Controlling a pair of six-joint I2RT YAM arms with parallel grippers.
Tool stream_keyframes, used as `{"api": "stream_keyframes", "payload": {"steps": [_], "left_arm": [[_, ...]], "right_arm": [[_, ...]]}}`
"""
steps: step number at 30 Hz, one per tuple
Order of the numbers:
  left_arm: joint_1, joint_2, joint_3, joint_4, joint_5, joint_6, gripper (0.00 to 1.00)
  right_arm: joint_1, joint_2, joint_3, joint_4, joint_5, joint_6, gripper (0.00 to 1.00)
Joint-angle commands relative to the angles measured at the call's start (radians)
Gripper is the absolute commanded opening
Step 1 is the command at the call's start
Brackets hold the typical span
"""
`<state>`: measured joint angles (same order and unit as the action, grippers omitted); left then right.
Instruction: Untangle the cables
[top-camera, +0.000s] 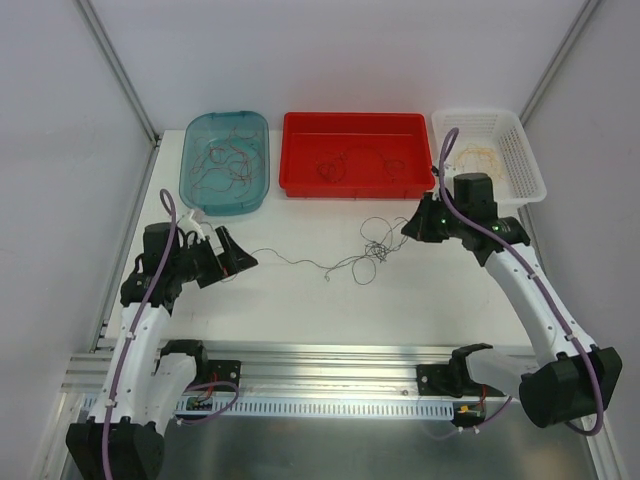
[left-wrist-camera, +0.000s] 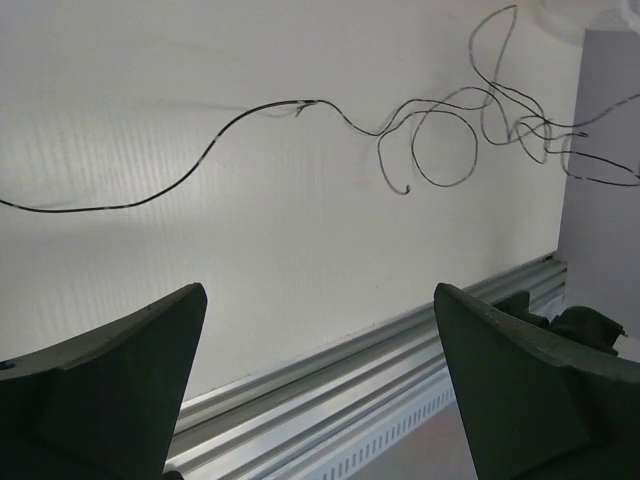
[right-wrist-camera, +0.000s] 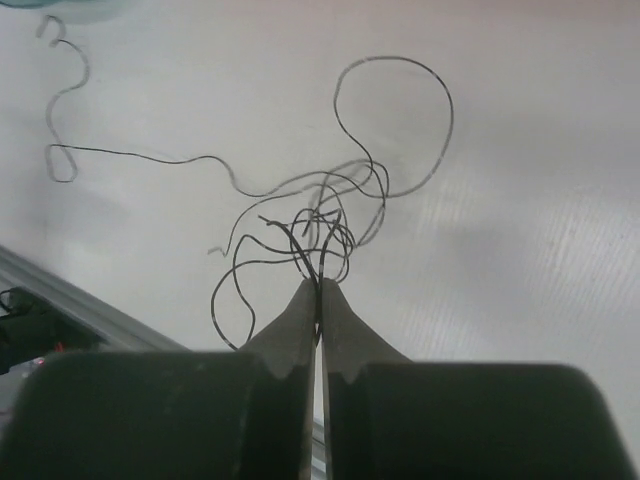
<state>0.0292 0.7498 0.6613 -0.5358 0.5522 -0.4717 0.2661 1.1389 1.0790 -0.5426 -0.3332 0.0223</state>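
A tangle of thin dark cables (top-camera: 368, 250) lies on the white table between the arms, with one long strand running left toward my left gripper. My right gripper (right-wrist-camera: 320, 285) is shut on the dark cables at the tangle's right end; loops (right-wrist-camera: 390, 120) fan out beyond its tips. In the top view it (top-camera: 412, 228) sits just right of the tangle. My left gripper (top-camera: 240, 262) is open and empty at the strand's left end; in its wrist view (left-wrist-camera: 318, 300) the dark cable (left-wrist-camera: 300, 105) crosses the table well beyond the fingers.
A teal tray (top-camera: 193, 135) with reddish and dark wires, a red bin (top-camera: 300, 180) with dark wires, and a white basket (top-camera: 525, 160) with yellow wires stand along the back. A metal rail (top-camera: 330, 365) runs along the near edge.
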Motion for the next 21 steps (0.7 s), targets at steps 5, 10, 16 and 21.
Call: {"api": "stream_keyframes", "payload": {"steps": [5,10,16,21], "left_arm": [[-0.015,-0.046,-0.009,-0.049,-0.095,-0.073,0.99],[-0.055,-0.009,0.047,-0.046,-0.038,-0.065,0.99],[-0.245,0.068,0.176,-0.041,-0.106,-0.094,0.99],[-0.483,0.218,0.287,-0.023,-0.299,-0.119,0.99]], "right_arm": [[-0.041,-0.011,-0.116,0.015,0.151,0.045,0.01],[-0.045,0.05,-0.099,-0.095,0.282,0.022,0.17],[-0.019,0.03,-0.068,-0.157,0.523,0.062,0.62],[0.084,-0.028,-0.019,-0.145,0.488,-0.014,0.64]]}}
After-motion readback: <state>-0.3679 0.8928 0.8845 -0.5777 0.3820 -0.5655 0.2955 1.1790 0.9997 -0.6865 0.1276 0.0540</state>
